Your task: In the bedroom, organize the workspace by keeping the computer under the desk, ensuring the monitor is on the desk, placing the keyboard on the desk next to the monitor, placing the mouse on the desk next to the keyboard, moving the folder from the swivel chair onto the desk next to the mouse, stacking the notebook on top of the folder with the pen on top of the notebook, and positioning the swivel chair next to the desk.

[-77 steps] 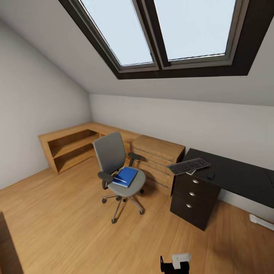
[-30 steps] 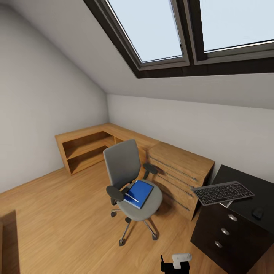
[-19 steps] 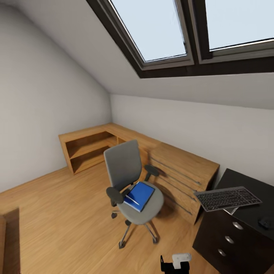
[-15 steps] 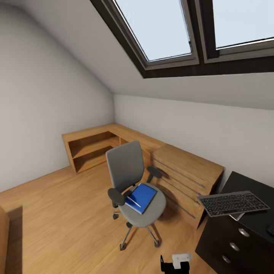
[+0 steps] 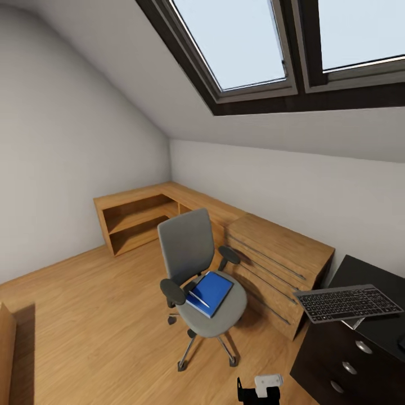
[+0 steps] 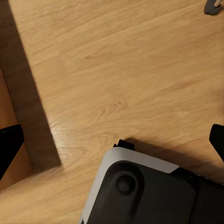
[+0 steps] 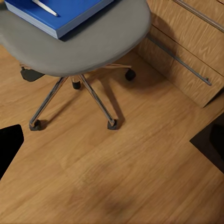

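In the bedroom the grey swivel chair (image 5: 188, 247) stands on the wood floor, apart from the black desk (image 5: 363, 273) at the right. On its seat lies the blue folder (image 5: 212, 291) (image 7: 70, 11) with the white pen (image 5: 197, 296) (image 7: 45, 7) on top. The dark keyboard (image 5: 347, 302) overhangs the desk's near corner, and a pale flat corner (image 5: 353, 322) pokes out beneath it; I cannot tell if that is the notebook. Monitor and computer are out of view. My right gripper (image 7: 109, 144) hangs open above the floor beside the chair's chrome base (image 7: 77, 100). My left gripper (image 6: 112, 140) is open over bare floor.
A light-wood chest of drawers (image 5: 275, 261) stands between chair and desk, joined to a low corner shelf unit (image 5: 135, 219) along the walls. The desk's dark drawer unit (image 5: 343, 365) has silver knobs. Skylights sit in the sloped ceiling. My own base (image 6: 144, 191) shows below the left gripper.
The whole head view has shifted: chair, chest and desk now sit further right and larger, so the camera moved. Folder, pen and keyboard lie as before.
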